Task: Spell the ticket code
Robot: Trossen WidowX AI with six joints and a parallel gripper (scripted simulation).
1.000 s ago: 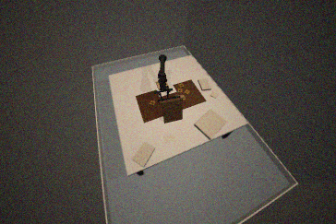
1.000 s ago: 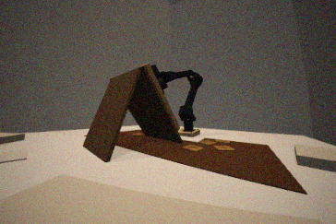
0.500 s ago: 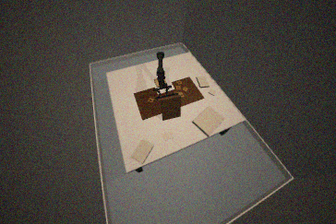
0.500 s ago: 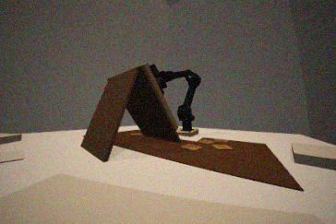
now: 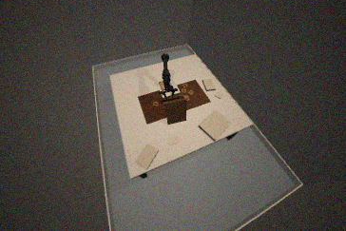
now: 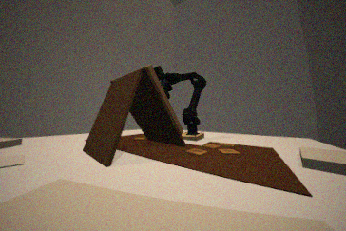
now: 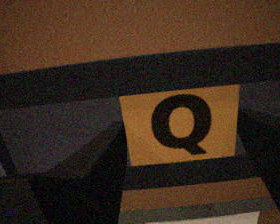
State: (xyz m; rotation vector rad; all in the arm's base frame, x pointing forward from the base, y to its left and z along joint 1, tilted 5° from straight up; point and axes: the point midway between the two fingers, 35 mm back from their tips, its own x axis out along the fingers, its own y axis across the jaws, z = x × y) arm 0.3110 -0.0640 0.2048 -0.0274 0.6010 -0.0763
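Observation:
The Q tile point(image 7: 181, 122) is upright and readable in the wrist view, a dark letter on orange-yellow. My gripper point(image 7: 180, 123) point(image 5: 168, 95) is shut on it, with a dark finger on each side. A dark bar point(image 7: 66, 82) crosses above the tile and another dark bar point(image 7: 191, 172) crosses below it. The leaning brown board point(image 5: 177, 113) point(image 6: 159, 113) stands in front of the arm and hides most of the gripper in the exterior view. Loose tiles point(image 5: 191, 92) point(image 6: 229, 151) lie on the right part of the brown mat, and one tile point(image 5: 155, 104) lies at its left. I cannot read a ticket code.
The brown mat point(image 5: 149, 115) point(image 6: 266, 170) lies under the board on the pale counter point(image 5: 124, 127). A large pale block point(image 5: 215, 125), a flat pale block point(image 5: 147, 156) near the front left and a smaller block point(image 5: 209, 85) at the right stand off the mat.

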